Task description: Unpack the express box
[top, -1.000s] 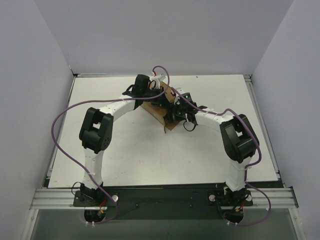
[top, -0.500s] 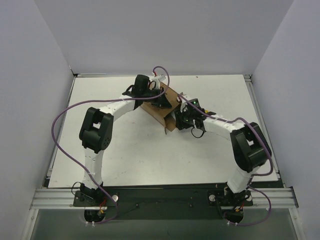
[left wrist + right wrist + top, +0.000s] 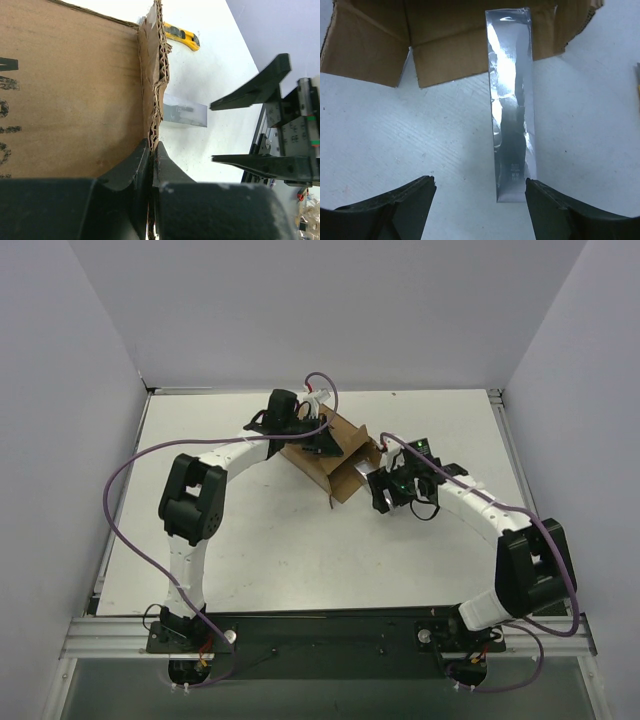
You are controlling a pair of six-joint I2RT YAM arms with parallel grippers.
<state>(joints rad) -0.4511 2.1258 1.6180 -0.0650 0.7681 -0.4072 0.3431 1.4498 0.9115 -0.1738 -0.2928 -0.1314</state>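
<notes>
Right pincer (image 3: 479, 189), spread wide, faces the open mouth of the express box (image 3: 445, 35) on the table (image 3: 385, 140). A silvery oblong pack (image 3: 512, 120) runs lengthwise from that mouth toward the pincer, ending beside one finger. Left pincer (image 3: 152, 150) pinches a box wall edge. The right arm is judged nearer the pack.

The white table (image 3: 250, 550) bears the express box (image 3: 320, 470), a silvery packet (image 3: 512, 115) and, apparently, a yellow knife (image 3: 182, 35).
</notes>
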